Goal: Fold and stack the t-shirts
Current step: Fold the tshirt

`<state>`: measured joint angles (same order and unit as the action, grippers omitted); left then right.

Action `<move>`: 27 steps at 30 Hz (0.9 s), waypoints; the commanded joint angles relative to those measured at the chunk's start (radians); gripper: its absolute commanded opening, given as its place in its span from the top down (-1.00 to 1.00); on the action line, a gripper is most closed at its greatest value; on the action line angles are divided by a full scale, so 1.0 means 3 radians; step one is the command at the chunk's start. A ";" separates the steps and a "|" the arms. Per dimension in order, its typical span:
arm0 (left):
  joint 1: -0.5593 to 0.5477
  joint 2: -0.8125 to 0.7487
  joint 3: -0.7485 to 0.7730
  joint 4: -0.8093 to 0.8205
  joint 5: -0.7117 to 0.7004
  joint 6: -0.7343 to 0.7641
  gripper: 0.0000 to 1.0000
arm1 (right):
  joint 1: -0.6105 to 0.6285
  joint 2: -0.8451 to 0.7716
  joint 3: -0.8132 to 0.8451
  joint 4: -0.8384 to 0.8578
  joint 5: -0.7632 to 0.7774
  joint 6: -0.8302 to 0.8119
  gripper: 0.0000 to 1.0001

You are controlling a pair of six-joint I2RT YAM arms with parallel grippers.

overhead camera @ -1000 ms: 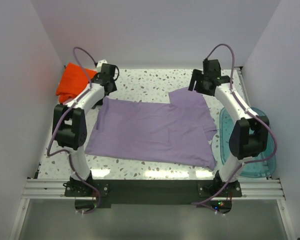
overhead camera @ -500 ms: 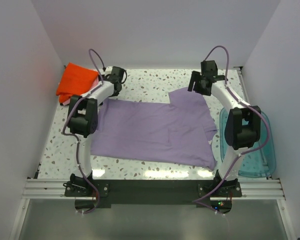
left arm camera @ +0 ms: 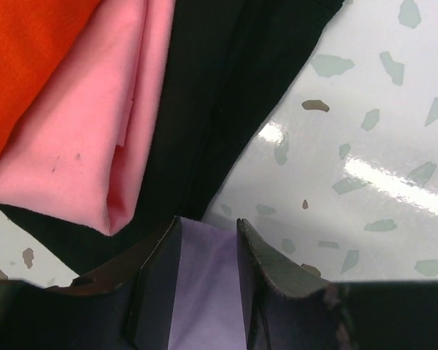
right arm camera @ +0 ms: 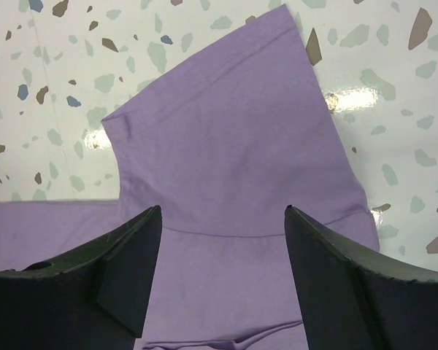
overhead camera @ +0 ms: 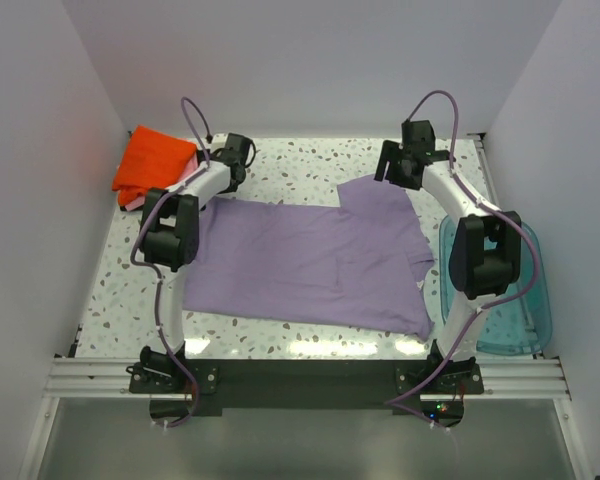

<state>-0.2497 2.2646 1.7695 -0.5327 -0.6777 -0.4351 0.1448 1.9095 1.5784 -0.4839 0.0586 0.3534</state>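
My left tool (left arm camera: 208, 222) straddles the lavender shirt (overhead camera: 310, 260) — I can't tell if it's gripping; right tool (right arm camera: 223, 211) open above the sleeve (right arm camera: 233, 146).

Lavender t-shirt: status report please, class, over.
Right gripper open over far sleeve. Left gripper at far corner of lavender t-shirt, grip unclear. Shirt spread out, unfolded. Folded stack close beside left gripper.

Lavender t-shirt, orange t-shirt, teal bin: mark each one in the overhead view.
lavender t-shirt (overhead camera: 310, 265), top external view, middle of its spread body.
orange t-shirt (overhead camera: 150, 160), top external view, centre of its folded top.
teal bin (overhead camera: 527, 305), top external view, bare floor near its right wall.
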 commanded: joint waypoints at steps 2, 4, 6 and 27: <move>0.0004 0.0024 0.0084 -0.0045 -0.0165 -0.0078 0.14 | -0.0012 0.0016 0.0026 0.0161 -0.0062 -0.0053 -0.43; 0.0004 0.0034 0.0084 -0.0050 -0.0190 -0.0074 0.12 | -0.0012 0.0032 0.0016 0.0171 -0.0077 -0.0043 -0.42; 0.0004 0.0070 0.0100 -0.0085 -0.0257 -0.0079 0.11 | -0.0022 0.0042 0.0011 0.0181 -0.0083 -0.0038 -0.42; 0.0004 -0.0001 0.0059 0.0057 -0.0226 -0.0114 1.00 | -0.0114 0.0154 -0.0020 0.0253 -0.0103 0.0003 -0.28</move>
<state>-0.2508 2.3318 1.7908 -0.5621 -0.7597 -0.4606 0.1181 1.9438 1.5650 -0.4480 0.0307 0.3550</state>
